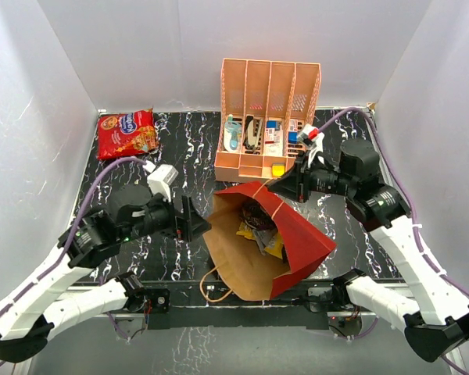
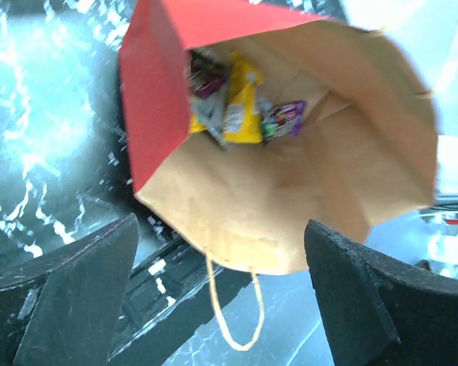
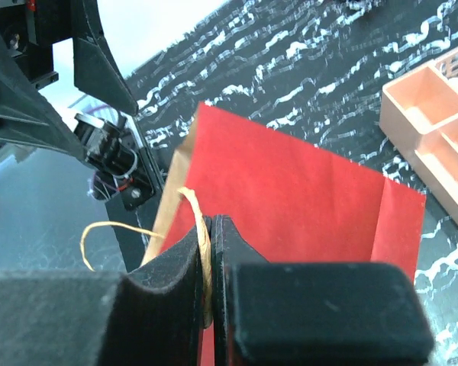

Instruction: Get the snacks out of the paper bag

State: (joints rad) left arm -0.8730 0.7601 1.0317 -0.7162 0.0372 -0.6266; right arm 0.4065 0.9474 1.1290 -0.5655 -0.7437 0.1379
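Note:
The paper bag (image 1: 301,234), red outside and kraft inside, lies tilted at the table's middle with its mouth toward the near left. Small yellow, purple and silver snack packets (image 1: 262,232) lie inside it; the left wrist view shows a yellow packet (image 2: 243,107) and a purple one (image 2: 286,118). The large red cookie bag (image 1: 127,133) lies on the table at the back left. My left gripper (image 1: 194,221) is open and empty just left of the bag's mouth (image 2: 290,198). My right gripper (image 1: 280,187) is shut on the bag's upper twine handle (image 3: 202,236) and holds that edge up.
The peach slotted rack (image 1: 258,86) with small items stands behind the bag, and its corner shows in the right wrist view (image 3: 435,114). The bag's other twine handle (image 2: 237,320) hangs loose over the table's near edge. White walls enclose the table.

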